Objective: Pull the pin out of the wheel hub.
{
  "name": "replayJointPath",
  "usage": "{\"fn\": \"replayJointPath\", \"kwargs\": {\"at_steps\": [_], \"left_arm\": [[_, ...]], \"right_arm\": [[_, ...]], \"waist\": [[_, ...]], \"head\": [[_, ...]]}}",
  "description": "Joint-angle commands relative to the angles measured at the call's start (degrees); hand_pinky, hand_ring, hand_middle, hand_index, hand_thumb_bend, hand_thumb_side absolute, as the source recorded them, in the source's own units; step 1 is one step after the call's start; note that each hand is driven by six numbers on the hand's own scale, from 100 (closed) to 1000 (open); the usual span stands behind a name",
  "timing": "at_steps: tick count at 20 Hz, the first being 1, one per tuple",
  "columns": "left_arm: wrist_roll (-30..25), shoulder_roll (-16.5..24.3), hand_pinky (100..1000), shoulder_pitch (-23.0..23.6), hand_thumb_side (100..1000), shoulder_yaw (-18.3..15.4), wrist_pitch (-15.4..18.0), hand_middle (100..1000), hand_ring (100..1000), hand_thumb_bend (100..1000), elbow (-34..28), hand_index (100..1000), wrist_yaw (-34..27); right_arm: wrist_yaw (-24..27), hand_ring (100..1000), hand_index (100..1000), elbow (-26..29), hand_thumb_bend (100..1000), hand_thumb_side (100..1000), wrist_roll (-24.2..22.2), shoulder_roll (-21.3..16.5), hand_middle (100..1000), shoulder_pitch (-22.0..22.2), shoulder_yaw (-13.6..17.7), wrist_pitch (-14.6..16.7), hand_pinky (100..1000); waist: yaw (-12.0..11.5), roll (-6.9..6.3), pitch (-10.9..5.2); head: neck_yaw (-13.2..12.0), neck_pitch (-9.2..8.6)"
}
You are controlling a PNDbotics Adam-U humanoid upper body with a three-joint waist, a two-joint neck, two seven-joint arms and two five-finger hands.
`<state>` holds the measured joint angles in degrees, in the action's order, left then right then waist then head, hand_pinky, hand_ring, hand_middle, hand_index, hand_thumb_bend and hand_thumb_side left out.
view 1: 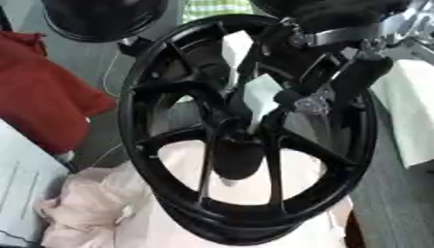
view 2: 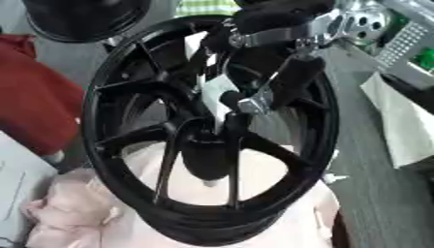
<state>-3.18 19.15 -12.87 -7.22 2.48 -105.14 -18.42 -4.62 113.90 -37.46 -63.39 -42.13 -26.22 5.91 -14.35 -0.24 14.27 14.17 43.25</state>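
Note:
A black spoked wheel (view 1: 144,145) lies face up, somewhat tilted, on a pale pink cloth (view 1: 85,203). Its dark hub (view 1: 237,155) bulges out at the centre, with a small whitish tip (view 1: 229,182) showing at its lower end; I cannot tell whether that is the pin. My right hand (view 2: 292,72), black with silver joints, comes down from the upper right and reaches in across the spokes to the hub's centre. Where it meets the hub is lost against the black metal. White tips on the hand's fingers show in front of the spokes. My left hand shows in no view.
A red cloth (view 1: 42,92) lies at the left and a second black round thing (view 1: 101,17) at the top left. A white sheet (view 1: 21,189) sits at the lower left, a white cloth (view 1: 411,111) at the right, and grey equipment (view 2: 407,43) at the far right.

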Motion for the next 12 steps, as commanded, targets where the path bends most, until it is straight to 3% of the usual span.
{"fn": "replayJointPath", "kwargs": {"at_steps": [1,12], "left_arm": [[-0.22,1.66,605,-0.74,790,-0.15,0.1,528,629,100,-0.63,758,0.25],[-0.56,1.66,606,-0.91,792,-0.05,0.05,529,629,100,-0.67,758,0.5]], "right_arm": [[-0.74,901,917,0.69,100,424,-0.07,-0.74,777,-0.7,0.43,-0.6,891],[-3.27,902,917,0.69,100,518,-1.32,-0.82,778,0.63,0.22,-2.8,891]], "waist": [[-0.12,0.41,0.23],[-0.13,0.33,0.84]], "head": [[-0.14,-0.03],[-0.1,-0.39]]}}
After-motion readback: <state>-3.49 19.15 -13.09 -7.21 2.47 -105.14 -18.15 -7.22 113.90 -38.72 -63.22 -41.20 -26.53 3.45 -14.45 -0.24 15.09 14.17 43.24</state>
